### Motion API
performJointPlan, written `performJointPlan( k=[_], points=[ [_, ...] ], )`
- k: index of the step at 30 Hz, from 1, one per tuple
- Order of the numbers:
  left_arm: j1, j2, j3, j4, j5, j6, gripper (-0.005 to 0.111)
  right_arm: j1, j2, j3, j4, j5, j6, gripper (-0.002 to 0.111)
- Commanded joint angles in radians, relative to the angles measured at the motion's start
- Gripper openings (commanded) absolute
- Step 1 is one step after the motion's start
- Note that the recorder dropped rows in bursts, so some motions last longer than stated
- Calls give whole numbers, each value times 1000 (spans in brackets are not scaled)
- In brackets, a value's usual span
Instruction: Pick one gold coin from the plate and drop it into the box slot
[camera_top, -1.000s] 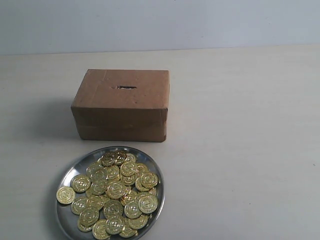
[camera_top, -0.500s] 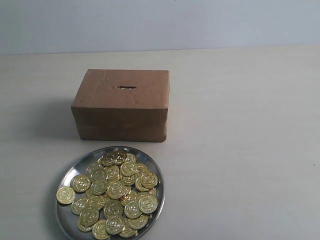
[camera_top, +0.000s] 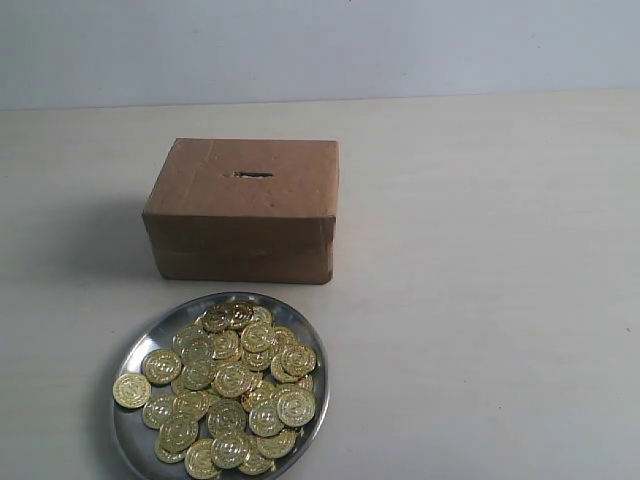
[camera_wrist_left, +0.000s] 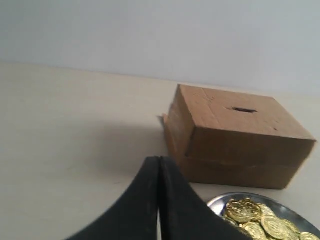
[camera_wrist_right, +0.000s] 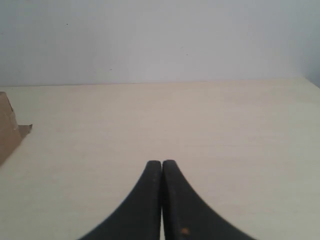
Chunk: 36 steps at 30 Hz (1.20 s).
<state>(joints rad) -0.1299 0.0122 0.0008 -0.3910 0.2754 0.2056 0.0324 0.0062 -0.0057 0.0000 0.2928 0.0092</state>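
Box (camera_top: 240, 205) is seen standing on the light desk (camera_top: 480, 300), towards the left of the exterior view. The slot (camera_top: 253, 175) is found in its top face, near the middle, dark and ragged. The plate (camera_top: 150, 337) is set just in front of the box, apart from it, with a narrow strip of desk between. Gold coins (camera_top: 225, 385) are heaped over most of the plate, overlapping; one coin lies on the left rim.

Left gripper (camera_wrist_left: 159, 159): the two black fingers are pressed together along their length, with nothing held. It is held above the desk, to the left of the box and plate; box, slot and part of the coin heap are visible past it.

Right gripper (camera_wrist_right: 161, 162): fingers likewise closed against each other, nothing between them. It is pointed over bare desk, with only a corner of the box at the frame edge.
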Motion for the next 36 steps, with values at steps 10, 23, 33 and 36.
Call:
performJointPlan(
  k=[10,23,33,36],
  points=[
    [73,-12,-1,67,67,-1,0,-4,-6,6,0,-9,-4,0],
    [82,-12,-1,193,78,-173,0,-4,-6,6,0,-9,-4,0],
    [100,-12,-1,260,74,-244,0,-4,-6,6,0,-9,-4,0],
    [100,-12,-1,260,74,-244,0,-4,-6,6,0,-9,-4,0]
  ],
)
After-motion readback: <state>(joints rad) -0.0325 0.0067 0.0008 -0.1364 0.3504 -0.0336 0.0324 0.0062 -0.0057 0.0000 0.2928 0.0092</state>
